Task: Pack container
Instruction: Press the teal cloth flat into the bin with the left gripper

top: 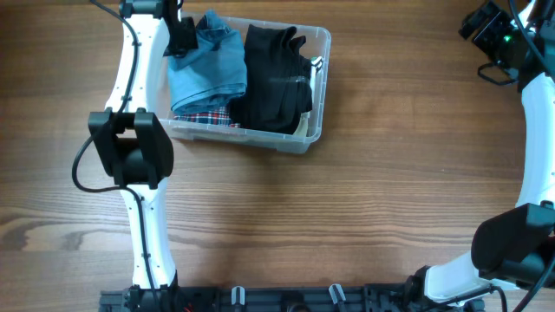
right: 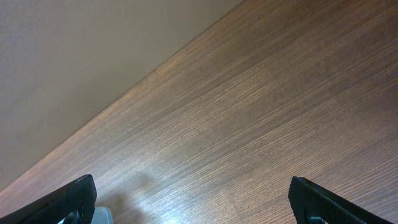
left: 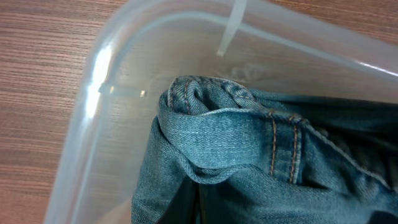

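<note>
Logged the container (top: 260, 139) on the desk (top: 347, 217), upper left in the overhead view, slightly skewed, well apart from the right arm (top: 533, 130). Found inside it: a blue denim garment (top: 206, 65) along the left half, a black garment (top: 273, 82) filling the right half, and a strip of red-and-blue plaid fabric (top: 204, 115) showing under the denim at the near wall. Followed the left arm (top: 128, 74) along the container's left side to the left jaws, over the far-left corner, above the denim. Checked the left wrist view: bunched denim against the clear container wall; the left jaws are pressed together. Noted the right jaws spread wide, pinching nothing, over bare desk near the far-right corner, with both black fingertips (right: 71, 199) at the lower edge of the right wrist view.
</note>
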`<action>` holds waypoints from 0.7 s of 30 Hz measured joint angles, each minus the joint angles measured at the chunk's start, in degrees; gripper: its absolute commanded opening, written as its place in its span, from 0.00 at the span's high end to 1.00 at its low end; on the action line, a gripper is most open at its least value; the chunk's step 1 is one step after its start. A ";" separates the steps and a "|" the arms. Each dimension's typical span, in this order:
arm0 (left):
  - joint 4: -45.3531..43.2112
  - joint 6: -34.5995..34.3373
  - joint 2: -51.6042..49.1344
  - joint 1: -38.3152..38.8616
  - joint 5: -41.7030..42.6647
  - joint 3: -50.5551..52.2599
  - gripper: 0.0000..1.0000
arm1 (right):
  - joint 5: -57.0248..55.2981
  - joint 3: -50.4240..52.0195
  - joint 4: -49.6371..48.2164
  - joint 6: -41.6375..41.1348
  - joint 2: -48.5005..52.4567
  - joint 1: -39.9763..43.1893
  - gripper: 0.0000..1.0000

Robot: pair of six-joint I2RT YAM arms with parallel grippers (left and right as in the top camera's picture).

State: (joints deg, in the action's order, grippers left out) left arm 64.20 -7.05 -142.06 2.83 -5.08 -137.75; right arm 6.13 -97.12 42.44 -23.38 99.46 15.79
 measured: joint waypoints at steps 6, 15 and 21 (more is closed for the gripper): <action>-4.13 -0.15 -1.22 0.07 0.24 0.02 0.96 | -0.02 0.00 0.00 0.00 0.00 0.00 0.00; -4.70 -0.17 -1.38 0.17 0.50 0.02 0.89 | -0.02 0.00 0.00 0.00 0.00 0.00 0.01; 0.35 -0.59 2.25 0.20 1.55 0.59 0.72 | 0.00 0.00 0.02 0.00 0.00 0.00 0.00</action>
State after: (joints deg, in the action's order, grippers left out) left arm 64.55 -7.64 -139.81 3.03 -3.53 -137.16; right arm 6.13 -97.12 42.46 -23.38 99.46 15.79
